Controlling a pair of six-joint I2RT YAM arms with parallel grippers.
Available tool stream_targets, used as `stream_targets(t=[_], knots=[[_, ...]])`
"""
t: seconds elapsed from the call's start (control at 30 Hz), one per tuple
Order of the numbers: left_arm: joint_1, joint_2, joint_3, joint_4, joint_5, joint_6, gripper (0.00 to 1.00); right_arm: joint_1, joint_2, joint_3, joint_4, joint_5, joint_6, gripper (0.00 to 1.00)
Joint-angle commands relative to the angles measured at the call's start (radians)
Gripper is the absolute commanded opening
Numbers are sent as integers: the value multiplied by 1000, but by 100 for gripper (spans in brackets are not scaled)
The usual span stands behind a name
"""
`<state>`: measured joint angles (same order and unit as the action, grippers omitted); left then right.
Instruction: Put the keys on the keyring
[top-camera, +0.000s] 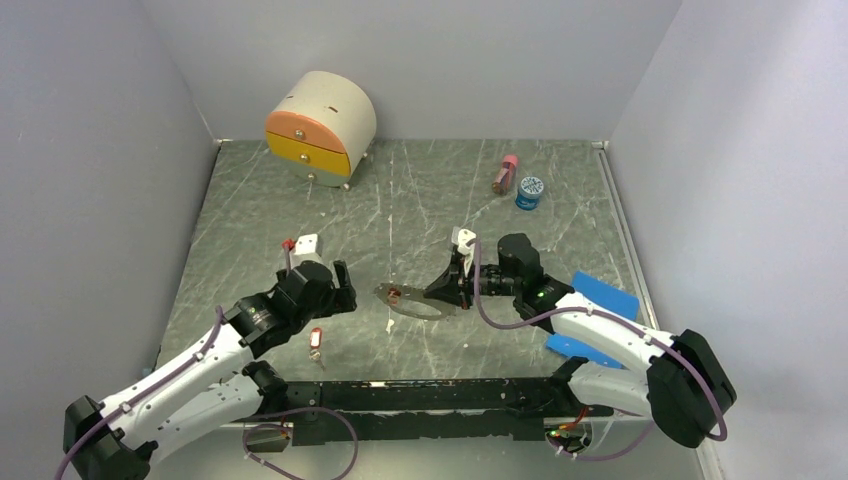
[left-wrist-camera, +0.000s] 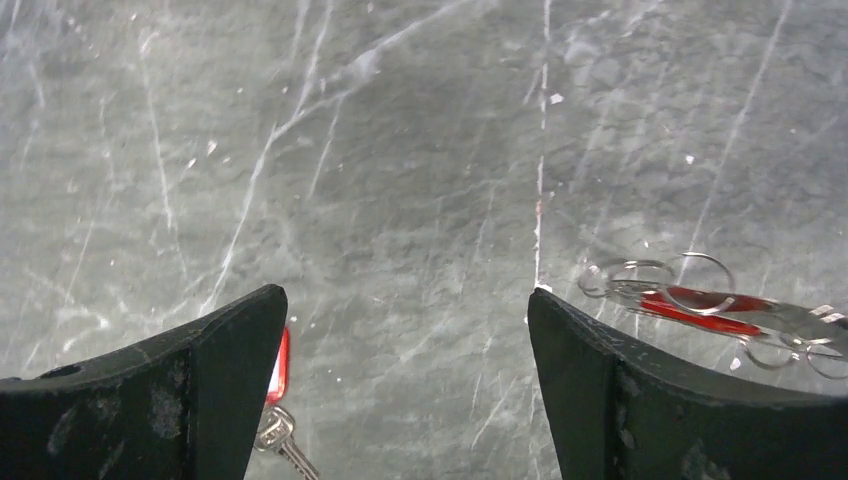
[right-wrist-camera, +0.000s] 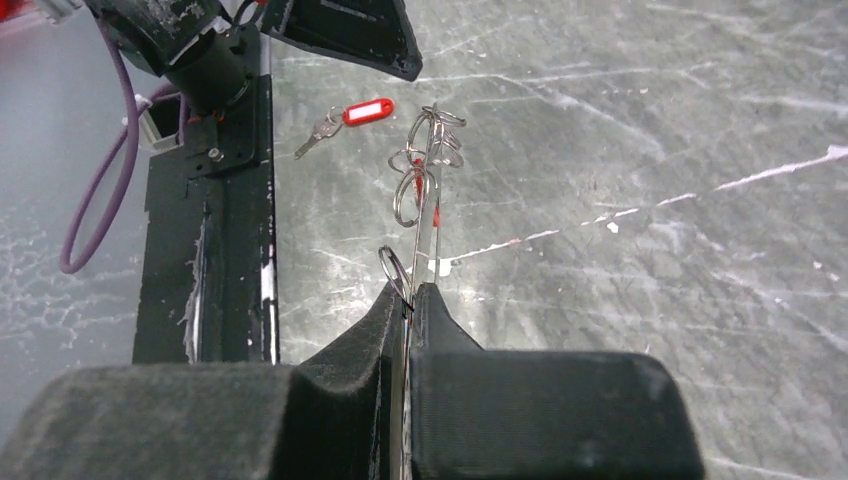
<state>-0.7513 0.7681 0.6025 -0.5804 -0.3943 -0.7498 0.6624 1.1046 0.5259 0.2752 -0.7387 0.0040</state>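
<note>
Left gripper (left-wrist-camera: 405, 297) is hanging open, gripping nothing, over the table (top-camera: 250, 200). Just beside it, 1 loose key (top-camera: 316, 342) is lying flat with its red tag up, not yet threaded. Further right, near table centre, the keyring (right-wrist-camera: 436, 190) is carrying a bunch of split rings (right-wrist-camera: 425, 160) and threaded keys (left-wrist-camera: 700, 312) with at least 1 red tag. I'm reading part of the job as done, but I cannot tell the exact count. Right gripper (right-wrist-camera: 410, 295) is clamping the hoop's edge, pointing it towards the left arm. Remaining: grabbing the loose key and threading it.
</note>
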Motion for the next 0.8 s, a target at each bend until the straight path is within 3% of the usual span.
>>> stream_targets(t=[0.0,0.23,0.43,0.63,0.77], knots=[[2,-3,57,-133,-58,-153,95,-3,-28,3,109,-60,-93,0],[2,-32,65,-322,-40,-341,95,-3,-76,-45,139,-15,-143,0],[2,3,66,-518,-7,-577,78,-2,-81,-49,131,-13,-152,0],[3,151,34,-521,39,-607,72,-2,-49,-36,130,-40,-134,0],[5,263,53,-552,7,-594,75,-3,-47,-29,105,-41,-140,0]])
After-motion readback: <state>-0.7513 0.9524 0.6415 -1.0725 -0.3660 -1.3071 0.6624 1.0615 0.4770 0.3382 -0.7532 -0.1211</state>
